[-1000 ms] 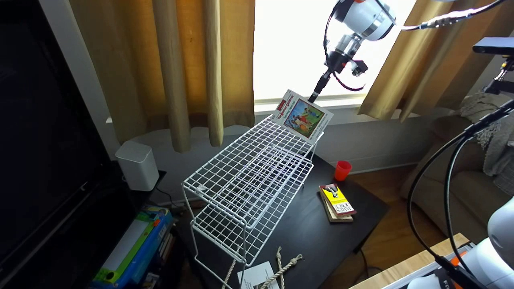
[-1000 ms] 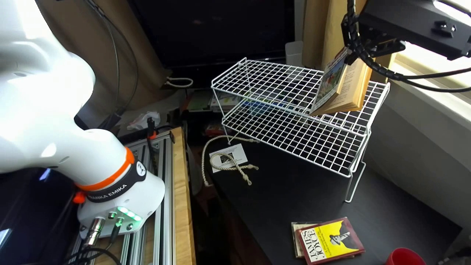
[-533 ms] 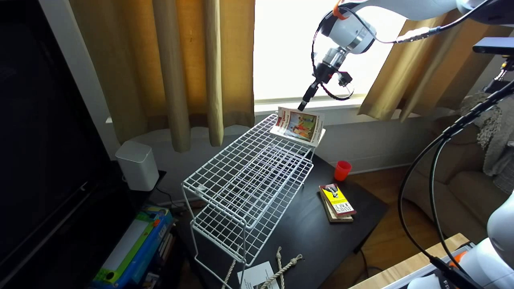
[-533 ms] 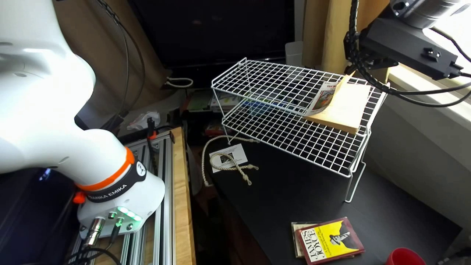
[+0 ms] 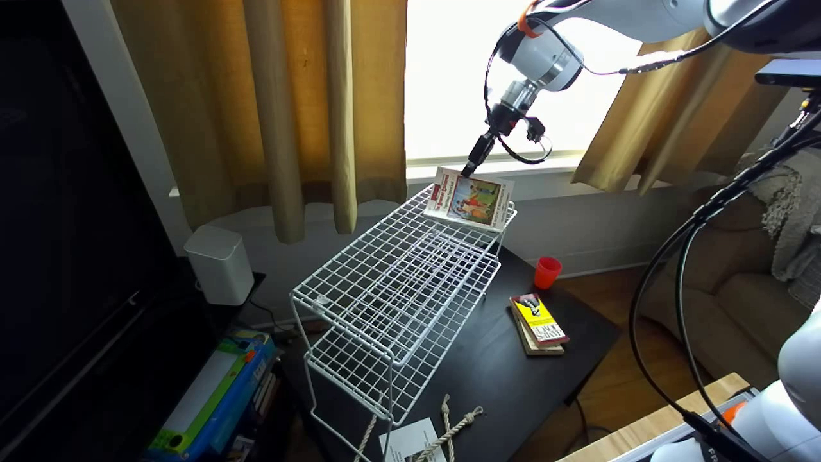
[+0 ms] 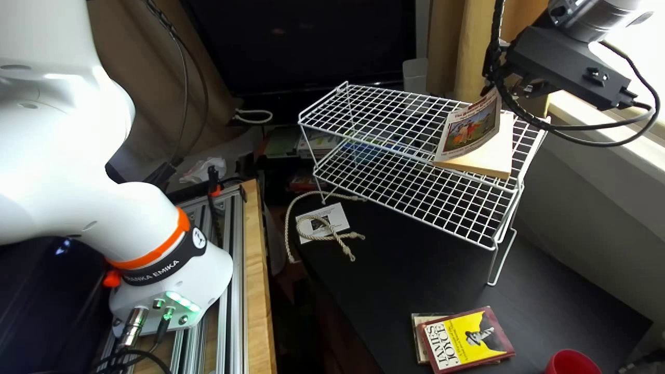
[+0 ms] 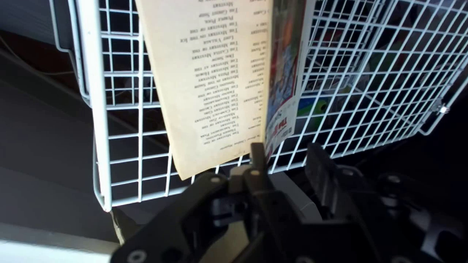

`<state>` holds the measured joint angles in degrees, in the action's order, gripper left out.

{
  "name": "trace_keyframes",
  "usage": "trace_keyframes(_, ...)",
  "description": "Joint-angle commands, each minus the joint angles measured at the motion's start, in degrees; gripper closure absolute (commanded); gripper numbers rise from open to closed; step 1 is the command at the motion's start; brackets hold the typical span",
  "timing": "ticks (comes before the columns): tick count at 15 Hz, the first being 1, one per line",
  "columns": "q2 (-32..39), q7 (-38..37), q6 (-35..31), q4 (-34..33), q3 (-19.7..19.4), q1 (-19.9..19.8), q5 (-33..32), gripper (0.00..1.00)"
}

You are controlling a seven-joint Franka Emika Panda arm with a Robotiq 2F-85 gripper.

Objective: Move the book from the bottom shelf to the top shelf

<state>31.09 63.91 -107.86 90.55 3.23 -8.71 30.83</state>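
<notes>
Bearing: from the black two-fingered claw (image 7: 286, 148), the thin, white-edged paper book (image 7: 221, 80) with its green, red and yellow cover picture is found toward 11 o'clock in the wrist view; in both exterior views it is shown beneath the claw, near 6 o'clock.
Long axis: the book is laid from 11 to 5 o'clock in the wrist view, its title end turned toward the claw.
Raised flap: the printed card cover (image 6: 470, 130) is lifted off the pages, its free edge stood up toward the fingers (image 7: 257, 157).
Claw gap: the fingers are parted part-way and nothing is pinched; the cover's edge is seen at the inner side of the 9 o'clock finger, though contact cannot be made out.
Coming move (judged): the placing is taken as nearly done; a retreat along the cover's plane is called for, since by a sideways sweep the cover could be hooked and the book dragged.
White wire-grid top shelf (image 6: 395, 117): the book is borne at the end nearest the bright window (image 5: 455, 83); a lower wire tier (image 6: 415, 197) is set beneath.
Matte black tabletop (image 6: 374, 280): in an exterior view, a red plastic cup (image 5: 547, 273) is found between 4 and 5 o'clock from the book, a yellow-fronted paperback (image 5: 540, 319) at 5.
</notes>
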Motion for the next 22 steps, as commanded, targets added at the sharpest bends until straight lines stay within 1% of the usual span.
trace_keyframes(1,-2.4,-4.3,-4.5,3.9,0.8,-0.6,1.9,0.34)
trace_keyframes(3,-4.6,-6.2,-7.7,7.1,0.8,-0.6,2.7,0.17)
trace_keyframes(5,-7.2,-7.3,-9.8,10.5,0.5,-0.2,1.7,0.04)
trace_keyframes(6,-8.9,-7.0,-10.2,12.6,0.3,0.0,0.4,0.0)
trace_keyframes(12,-21.1,-7.0,-14.4,26.1,-1.0,1.2,-6.6,0.0)
trace_keyframes(16,-29.3,-8.1,-22.3,34.7,-2.2,1.7,-9.8,0.0)
trace_keyframes(18,-32.7,-9.8,-26.6,38.3,-2.7,2.0,-9.6,0.0)
trace_keyframes(19,-27.4,-7.7,-22.7,32.1,-2.8,1.9,-8.5,0.0)
trace_keyframes(22,-31.0,-8.6,-24.9,35.8,-3.5,2.4,-8.6,0.0)
